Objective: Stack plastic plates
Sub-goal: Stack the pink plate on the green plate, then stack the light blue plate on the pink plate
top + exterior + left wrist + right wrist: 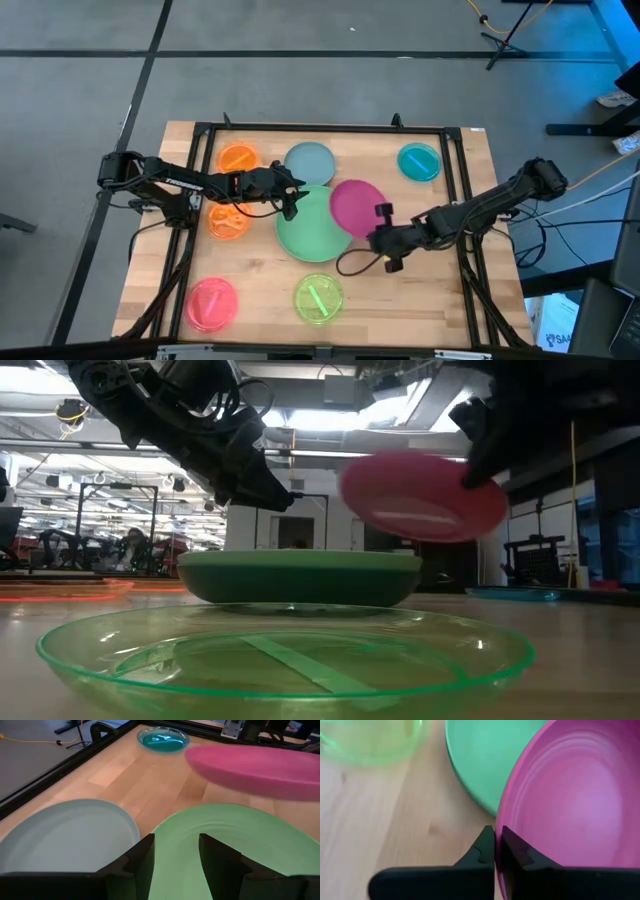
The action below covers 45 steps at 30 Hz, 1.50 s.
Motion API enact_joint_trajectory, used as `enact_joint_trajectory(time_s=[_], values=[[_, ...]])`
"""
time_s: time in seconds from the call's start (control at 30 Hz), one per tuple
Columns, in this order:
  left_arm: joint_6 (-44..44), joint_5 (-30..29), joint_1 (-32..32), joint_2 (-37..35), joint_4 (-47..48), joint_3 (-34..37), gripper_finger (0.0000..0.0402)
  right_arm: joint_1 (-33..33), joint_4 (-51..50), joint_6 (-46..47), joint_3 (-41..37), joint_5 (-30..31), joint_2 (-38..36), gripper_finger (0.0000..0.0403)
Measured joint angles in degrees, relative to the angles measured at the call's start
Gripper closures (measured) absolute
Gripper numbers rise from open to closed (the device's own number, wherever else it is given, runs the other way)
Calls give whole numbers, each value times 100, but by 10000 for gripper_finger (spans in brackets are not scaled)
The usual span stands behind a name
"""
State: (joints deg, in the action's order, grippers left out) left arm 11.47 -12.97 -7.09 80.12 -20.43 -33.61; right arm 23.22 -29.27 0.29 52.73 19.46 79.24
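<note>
My right gripper [376, 235] is shut on the magenta plate [356, 205], which hangs in the air above the right part of the large green plate [312, 230]. In the low view the magenta plate [420, 495] is tilted, clear of the green plate [300, 575]. My left gripper [296, 198] is open and hovers over the green plate's left far rim [175, 827]; in the low view the left gripper [255, 485] stands above the plate without touching it. The pale blue plate [310, 162] lies flat on the table beside the green one. My right gripper pinches the magenta plate's rim [506, 822] at its near right side, one finger [515, 855] inside the plate and the other finger [482, 850] outside it. The fingers come slanting down from the table's right side. The plate is lifted clear and tilted.
Two translucent orange plates [238, 158] [228, 220] lie at the left, under and beside my left arm. A teal plate [419, 162] sits at the far right, a pink one [212, 303] near left, a lime one [319, 298] at the near edge. A black frame [200, 135] rings the table.
</note>
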Motion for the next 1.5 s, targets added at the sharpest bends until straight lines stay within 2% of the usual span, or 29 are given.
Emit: enact_joint_trajectory(time_s=[0.17, 0.27, 0.43, 0.7, 0.8, 1.0, 1.13, 1.27, 1.37, 1.5], values=[[-1, -2, 0, 0, -39, -4, 255, -68, 931, -864, 0, -30, 240, 401], [-10, -17, 0, 0, -40, -4, 255, -259, 1401, -1104, 0, -344, 487, 401], [-134, -460, 0, -104, -59, -11, 255, -653, 2159, -1421, 0, -905, 1044, 401], [-147, -638, -2, -304, 20, -9, 255, -1035, 2892, -1015, 0, -1510, 1569, 400], [-156, -731, -2, -304, 52, -9, 255, -1051, 2983, -672, 0, -1563, 1643, 400], [-433, -739, -65, -304, 37, -9, 255, -1051, 2996, -668, 0, -1564, 1806, 397], [-458, -678, -262, -304, 45, -9, 255, -1051, 3099, -576, 0, -1564, 1918, 358], [-455, -170, -668, -304, 223, -9, 255, -1051, 3205, -520, 29, -1564, 1887, 295], [-453, -135, -1016, -304, 316, -2, 255, -1051, 3020, -506, 185, -1564, 1659, 257], [-453, 15, -1601, -304, 464, -2, 255, -967, 2777, -505, 269, -1492, 1248, 231]])
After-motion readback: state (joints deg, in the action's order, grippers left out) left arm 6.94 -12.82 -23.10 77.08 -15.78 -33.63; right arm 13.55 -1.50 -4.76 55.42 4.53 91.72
